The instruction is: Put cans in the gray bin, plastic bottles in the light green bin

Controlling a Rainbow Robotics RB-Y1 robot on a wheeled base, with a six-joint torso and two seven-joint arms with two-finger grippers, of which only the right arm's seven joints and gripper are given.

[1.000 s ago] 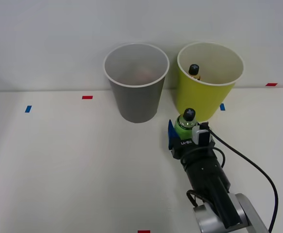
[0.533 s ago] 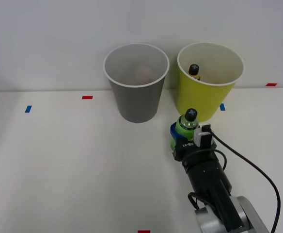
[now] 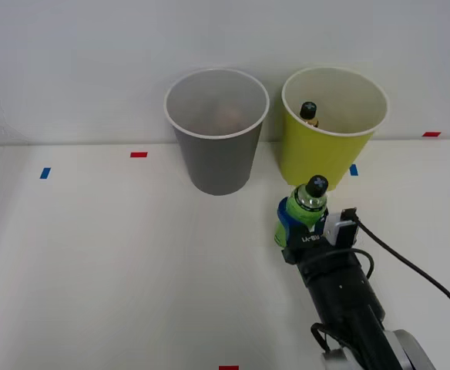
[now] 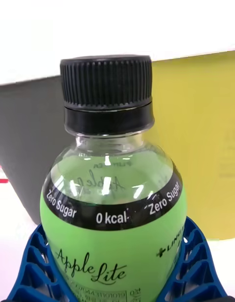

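Standing side by side toward the far edge of the white table [image 3: 94,254] are the two tall tapered bins: the gray bin [image 3: 216,158], and to its right, almost touching it, the light green bin [image 3: 321,158], which has a black-capped bottle [image 3: 309,112] leaning against its inner wall. Something pale lies in the gray one, too dim to name.

Next in size is the right arm, reaching in from the near right corner. Its right gripper [image 3: 302,225] is clamped on the green bottle [image 3: 308,206], the blue ribbed fingers [image 4: 193,263] pressing the labelled belly from either side. The bottle stands upright in that grip, just in front of the light green bin's base and apparently lifted off the table, black cap [image 4: 106,88] uppermost.

As for handling, it looks full of liquid, so fairly heavy for its size. The thin plastic wall should give a little under pressure, and the glossy label may be slippery. Holding at the widest, labelled part seems sound; the narrow neck and cap would offer less purchase.
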